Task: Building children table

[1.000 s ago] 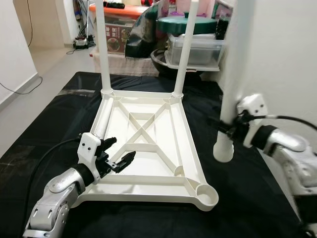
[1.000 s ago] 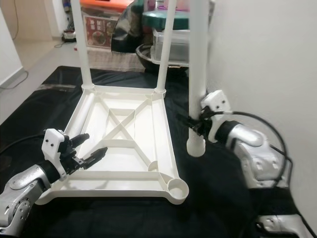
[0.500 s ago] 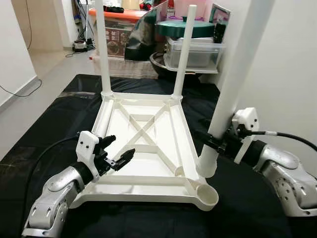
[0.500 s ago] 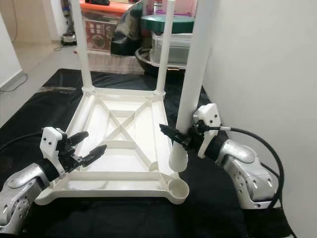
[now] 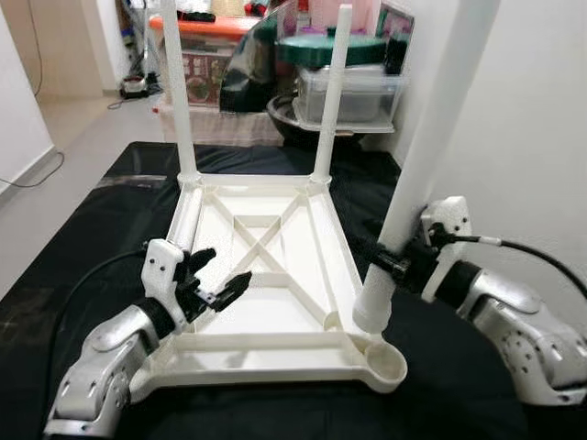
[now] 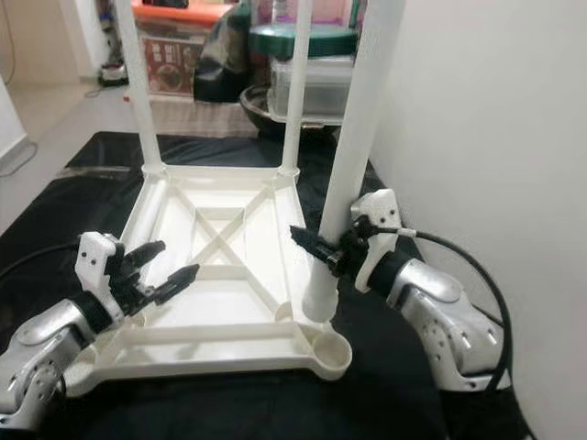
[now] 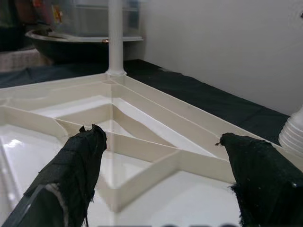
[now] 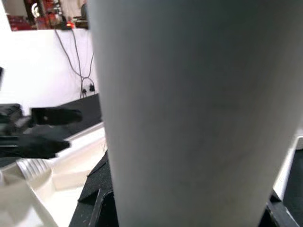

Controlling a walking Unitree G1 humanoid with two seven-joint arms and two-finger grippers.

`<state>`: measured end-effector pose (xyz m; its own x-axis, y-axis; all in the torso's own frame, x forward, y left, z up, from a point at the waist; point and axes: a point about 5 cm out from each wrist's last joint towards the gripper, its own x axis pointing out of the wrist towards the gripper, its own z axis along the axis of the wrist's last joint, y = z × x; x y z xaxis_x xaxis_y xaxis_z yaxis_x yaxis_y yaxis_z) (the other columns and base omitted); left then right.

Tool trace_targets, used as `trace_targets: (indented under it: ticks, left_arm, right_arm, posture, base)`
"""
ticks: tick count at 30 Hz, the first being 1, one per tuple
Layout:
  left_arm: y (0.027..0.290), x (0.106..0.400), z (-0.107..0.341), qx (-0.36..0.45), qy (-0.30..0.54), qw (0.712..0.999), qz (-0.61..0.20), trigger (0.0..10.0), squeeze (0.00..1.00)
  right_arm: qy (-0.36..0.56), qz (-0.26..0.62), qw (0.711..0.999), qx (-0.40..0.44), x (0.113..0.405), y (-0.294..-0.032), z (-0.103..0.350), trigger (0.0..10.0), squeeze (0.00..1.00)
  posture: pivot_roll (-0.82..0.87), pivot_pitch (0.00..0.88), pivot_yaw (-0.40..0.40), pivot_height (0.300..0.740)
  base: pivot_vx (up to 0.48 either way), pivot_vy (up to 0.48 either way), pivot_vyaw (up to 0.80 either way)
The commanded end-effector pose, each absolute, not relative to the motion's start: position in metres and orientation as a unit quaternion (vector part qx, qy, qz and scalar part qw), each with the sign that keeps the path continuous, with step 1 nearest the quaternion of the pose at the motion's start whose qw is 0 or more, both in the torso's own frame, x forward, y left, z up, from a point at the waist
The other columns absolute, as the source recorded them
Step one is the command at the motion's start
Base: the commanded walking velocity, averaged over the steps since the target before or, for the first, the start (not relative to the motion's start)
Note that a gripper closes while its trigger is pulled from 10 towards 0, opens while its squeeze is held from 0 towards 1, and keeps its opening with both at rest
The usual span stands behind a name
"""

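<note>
Nearest: the open round socket [image 5: 385, 368] at the near right corner of the upturned white tabletop [image 5: 275, 302], which lies underside-up on a black mat [image 5: 83, 238]. Cross ribs [image 5: 261, 240] run diagonally across the underside.

Near left: left gripper [image 5: 218, 282] over the near left part of the tabletop, fingers spread well apart, holding nothing. In the left wrist view the two black fingertips [image 7: 78, 156] frame the ribbed underside, with one fitted leg standing beyond.

Near right: right gripper [image 6: 316, 249] clamped around a loose white table leg [image 5: 426, 174]. The leg is tilted, top leaning right. Its ribbed lower end [image 5: 371, 312] sits just above and slightly far of the open socket, close to the tabletop's right rim; whether it touches the rim cannot be told. In the right wrist view the leg's white shaft [image 8: 199, 113] is pressed right up against the camera.

Far edge of tabletop: two legs already upright in their sockets, far left leg [image 5: 176, 92] and far right leg [image 5: 330, 96].

Beyond the mat: stacked clutter, including a clear plastic box [image 5: 353, 92] under a green lid [image 5: 335, 48], a dark bowl [image 5: 293, 115]. White wall [image 5: 541, 137] on the right.
</note>
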<state>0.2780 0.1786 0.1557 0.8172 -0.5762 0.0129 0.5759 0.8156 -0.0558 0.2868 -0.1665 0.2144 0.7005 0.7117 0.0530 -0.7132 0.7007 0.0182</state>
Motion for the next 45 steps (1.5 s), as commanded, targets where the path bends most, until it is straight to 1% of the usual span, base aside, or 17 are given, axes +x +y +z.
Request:
trace_targets:
  ticks: [1,9,15,17,27,33,45]
  left_arm:
    - [0.177,0.278,0.155,-0.029,0.001,0.952,-0.304,10.0,0.00]
    - [0.176,0.278,0.155,-0.026,0.000,0.953,-0.303,10.0,0.00]
    - [0.175,0.278,0.155,-0.023,0.000,0.954,-0.300,10.0,0.00]
    - [0.174,0.277,0.155,-0.006,0.001,0.952,-0.307,10.0,0.00]
    - [0.173,0.277,0.154,0.005,0.000,0.951,-0.310,10.0,0.00]
    - [0.175,0.277,0.156,-0.012,-0.005,0.952,-0.307,10.0,0.00]
    - [0.174,0.276,0.156,-0.020,-0.008,0.950,-0.312,10.0,0.00]
  right_arm:
    - [-0.029,0.389,0.920,0.018,0.285,-0.166,0.220,0.0,0.00]
    - [-0.027,0.397,0.917,0.020,0.284,-0.161,0.221,0.0,0.00]
    - [-0.027,0.408,0.913,0.001,0.282,-0.161,0.222,0.0,0.00]
    - [-0.025,0.410,0.912,-0.001,0.282,-0.160,0.221,0.0,0.00]
    - [-0.026,0.412,0.911,0.002,0.283,-0.156,0.220,0.0,0.00]
    - [-0.029,0.410,0.912,0.004,0.285,-0.155,0.221,0.0,0.00]
    - [-0.029,0.411,0.911,0.004,0.285,-0.154,0.221,0.0,0.00]
  posture:
    - [0.06,0.000,-0.135,0.740]
    - [0.06,0.000,-0.138,0.740]
    - [0.06,0.000,-0.140,0.740]
    - [0.06,0.000,-0.141,0.740]
    - [0.06,0.000,-0.141,0.740]
    - [0.06,0.000,-0.139,0.740]
    - [0.06,0.000,-0.138,0.740]
  base:
    - [0.000,0.000,-0.80]
    - [0.000,0.000,-0.10]
    - [0.000,0.000,0.00]
    - [0.000,0.000,0.00]
    - [0.000,-0.420,0.00]
    - [0.000,0.000,0.00]
    - [0.000,0.000,0.00]
